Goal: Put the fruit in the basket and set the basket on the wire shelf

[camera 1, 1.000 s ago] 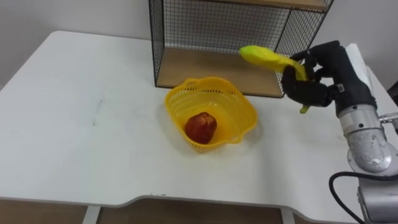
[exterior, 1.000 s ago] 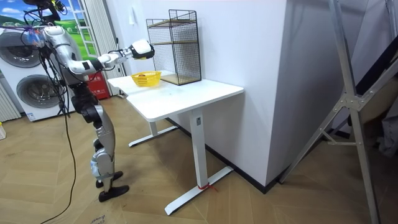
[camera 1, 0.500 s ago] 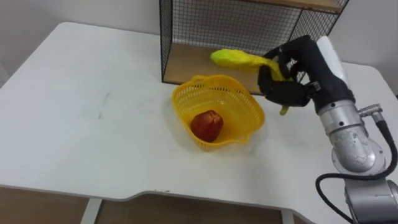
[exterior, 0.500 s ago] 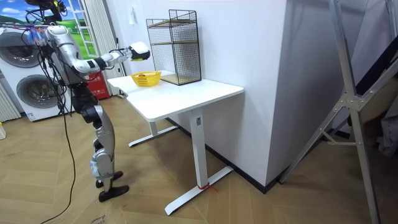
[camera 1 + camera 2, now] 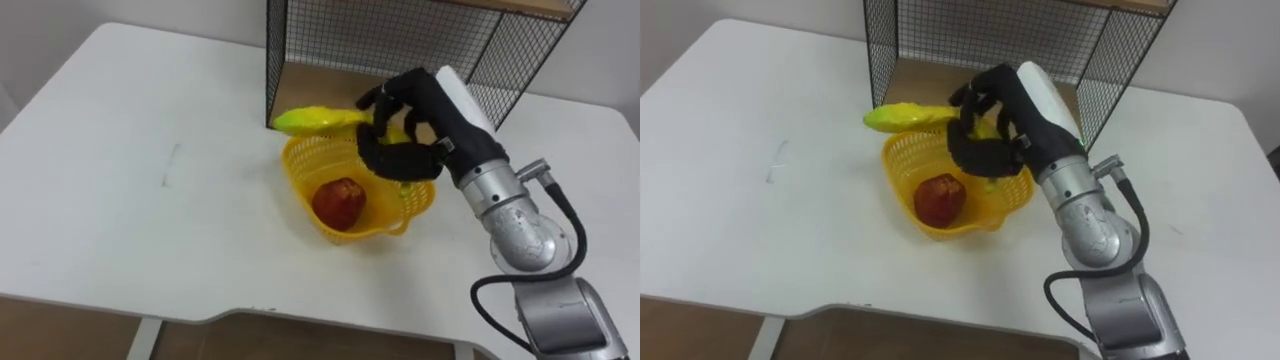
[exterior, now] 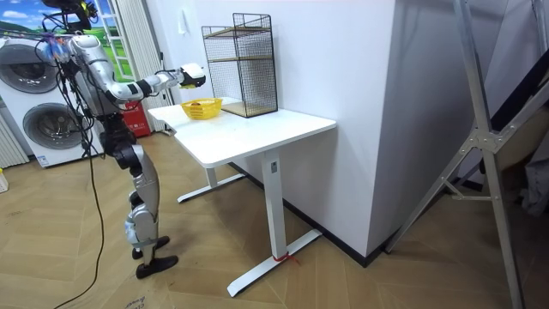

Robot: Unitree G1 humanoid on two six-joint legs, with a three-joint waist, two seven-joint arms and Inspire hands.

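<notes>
Swung left since a second ago — right hand (image 5: pixel 400 150) clenched round the banana (image 5: pixel 318 120), now over the basket (image 5: pixel 298 180), long axis running left past the rim, apple (image 5: pixel 338 200) underneath. Room view: robot at the table's (image 6: pixel 257 129) end, arm out over it.

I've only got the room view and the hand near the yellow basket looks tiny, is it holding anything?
Observer: Yes. The right hand has its fingers curled round a banana, held over the basket.
Operator: Is anything inside the basket?
Observer: One red fruit lies in it.
Operator: How is the banana lying?
Observer: Roughly level, with its free end reaching over the basket's rim on the robot's left.
</notes>
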